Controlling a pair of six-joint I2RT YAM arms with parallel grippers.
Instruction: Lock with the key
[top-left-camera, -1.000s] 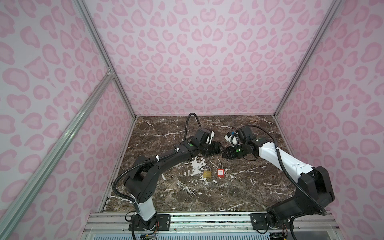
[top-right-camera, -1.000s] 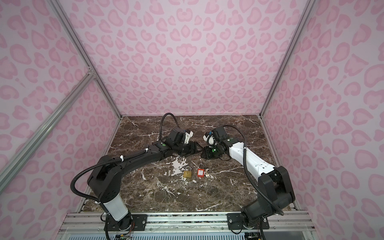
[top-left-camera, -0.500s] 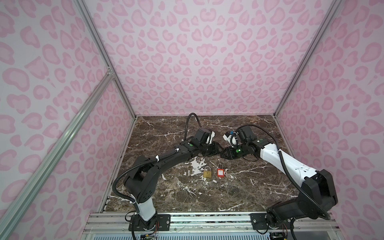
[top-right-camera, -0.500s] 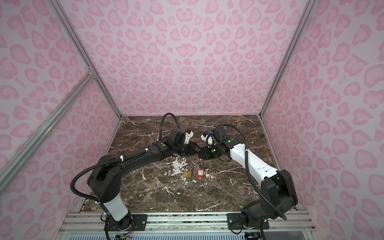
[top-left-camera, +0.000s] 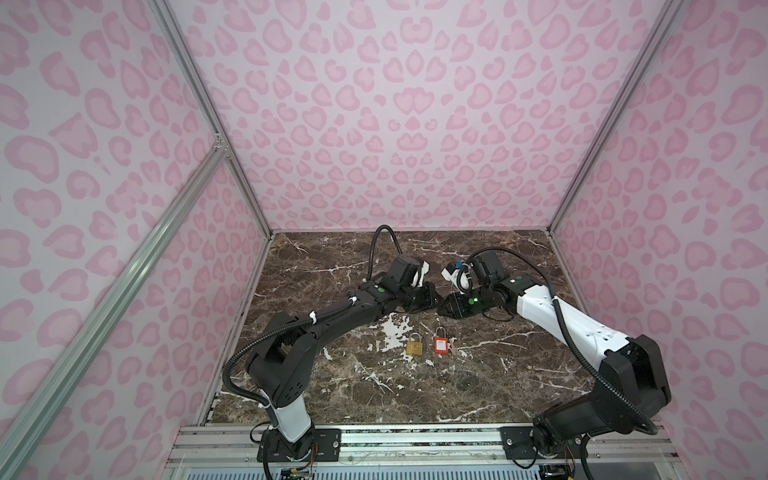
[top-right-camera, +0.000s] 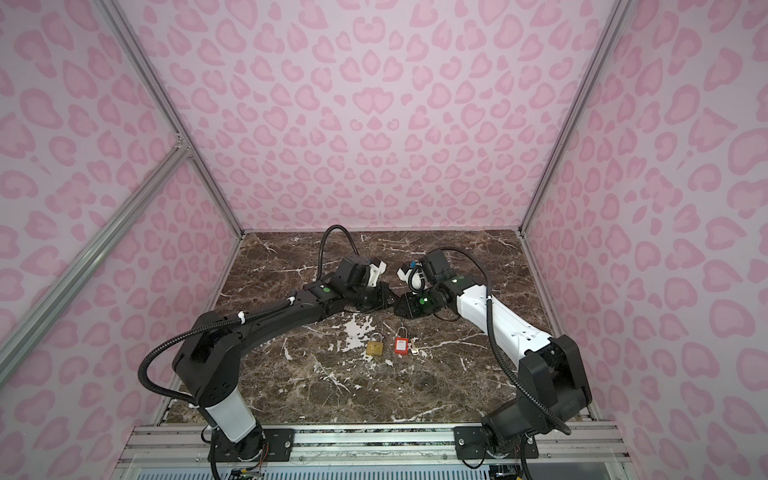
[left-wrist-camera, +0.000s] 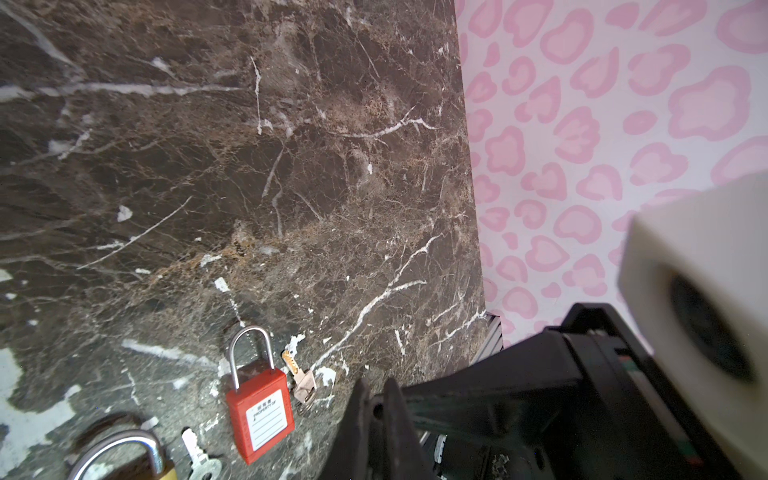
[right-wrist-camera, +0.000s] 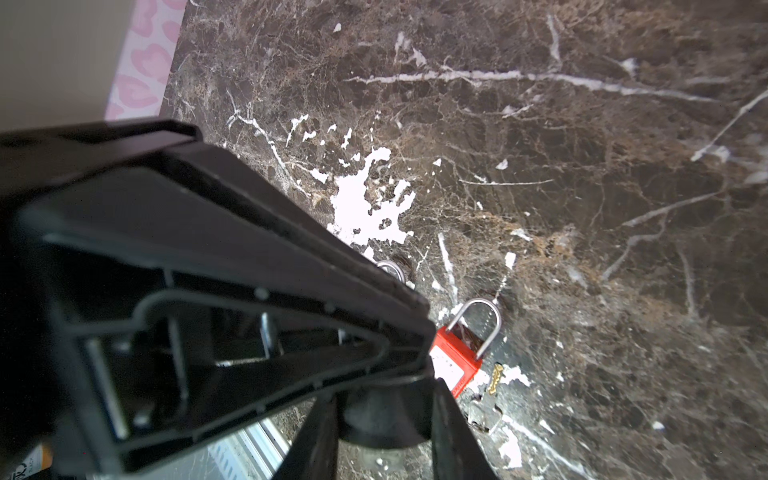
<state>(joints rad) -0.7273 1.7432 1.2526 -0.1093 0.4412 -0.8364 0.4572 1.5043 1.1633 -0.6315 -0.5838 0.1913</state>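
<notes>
My two grippers meet tip to tip above the middle of the marble table (top-left-camera: 478, 395). My left gripper (left-wrist-camera: 374, 395) is shut, its fingers (right-wrist-camera: 291, 249) nearly together with a thin dark piece showing between them. My right gripper (right-wrist-camera: 384, 395) is shut on a dark round object (right-wrist-camera: 382, 419), which the left tips touch. A red padlock (top-left-camera: 439, 345) (left-wrist-camera: 262, 415) lies on the table below them, with a brass-coloured key (left-wrist-camera: 301, 380) (right-wrist-camera: 494, 378) beside it. A brass padlock (top-left-camera: 414, 347) (top-right-camera: 375, 347) lies to its left with a silver key (left-wrist-camera: 199, 457).
Pink patterned walls (top-left-camera: 395, 124) close in the table on three sides. The metal rail (top-left-camera: 395, 440) with both arm bases runs along the front edge. White chipped patches (right-wrist-camera: 365, 203) mark the marble near the padlocks.
My left gripper has gone from open to shut at the tip of the right gripper. The right arm has shifted slightly; the padlocks and keys have not moved.
</notes>
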